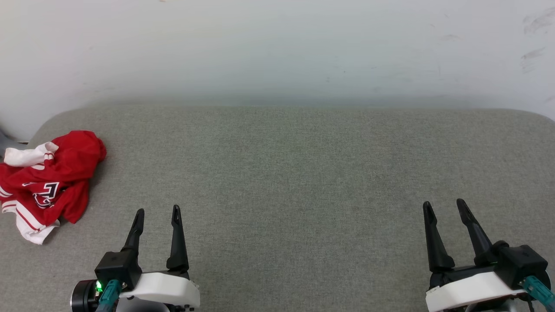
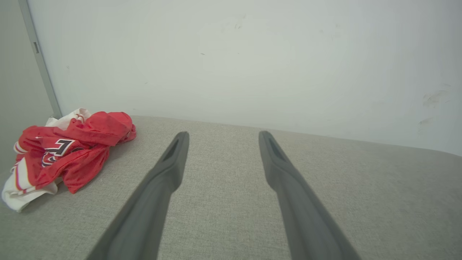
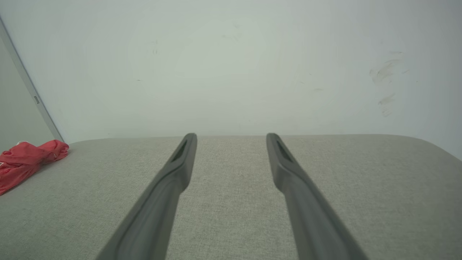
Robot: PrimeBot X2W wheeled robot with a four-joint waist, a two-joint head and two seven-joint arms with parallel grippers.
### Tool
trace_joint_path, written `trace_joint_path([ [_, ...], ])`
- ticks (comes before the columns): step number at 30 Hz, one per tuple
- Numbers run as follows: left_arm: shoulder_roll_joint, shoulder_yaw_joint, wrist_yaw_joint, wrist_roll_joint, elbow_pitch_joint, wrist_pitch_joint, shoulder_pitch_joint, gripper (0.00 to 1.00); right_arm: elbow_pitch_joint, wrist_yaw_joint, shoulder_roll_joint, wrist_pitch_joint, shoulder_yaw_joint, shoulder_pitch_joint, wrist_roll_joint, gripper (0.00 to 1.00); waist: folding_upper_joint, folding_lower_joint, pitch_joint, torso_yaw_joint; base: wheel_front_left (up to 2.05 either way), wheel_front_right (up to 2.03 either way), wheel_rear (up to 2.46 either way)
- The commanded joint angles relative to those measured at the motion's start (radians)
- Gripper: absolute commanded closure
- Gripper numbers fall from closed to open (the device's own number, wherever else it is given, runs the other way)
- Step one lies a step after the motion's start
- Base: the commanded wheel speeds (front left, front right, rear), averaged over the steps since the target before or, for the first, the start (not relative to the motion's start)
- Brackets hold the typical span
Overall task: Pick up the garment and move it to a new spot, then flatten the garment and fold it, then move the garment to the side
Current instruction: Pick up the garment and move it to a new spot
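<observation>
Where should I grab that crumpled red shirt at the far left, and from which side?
Probably the raised red fold on the garment, on its right side, with the open left tool coming from above-right. That hump stands proud of the grey cushion and faces the tool.

The garment (image 1: 65, 169) lay bunched near the grey cushion's (image 1: 303, 173) far left corner, its left side cut off by the head view's edge. Folds hid most of its black lettering. The right wrist view's left edge cropped it to a red fold.
</observation>
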Motion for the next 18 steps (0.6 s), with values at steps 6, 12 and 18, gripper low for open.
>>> trace_joint_path([
  [6, -0.001, -0.004, 0.000, 0.004, 0.003, -0.003, 0.007, 0.00, 0.004, -0.001, 0.002, -0.002, -0.002, 0.000, 0.005, 0.00, 0.0000, 0.0000, 0.001, 0.000, 0.00, 0.00, 0.00],
  [12, -0.001, -0.006, 0.003, 0.007, 0.005, -0.003, 0.004, 0.00, 0.004, -0.001, 0.002, -0.002, -0.002, 0.002, 0.000, 0.00, 0.0000, 0.0000, 0.000, 0.005, 0.00, 0.00, 0.00],
  [18, -0.001, -0.005, 0.004, 0.020, 0.007, -0.003, -0.002, 0.00, 0.000, -0.001, 0.002, -0.002, -0.002, 0.005, 0.001, 0.00, 0.0000, 0.0000, 0.000, 0.027, 0.00, 0.00, 0.00],
])
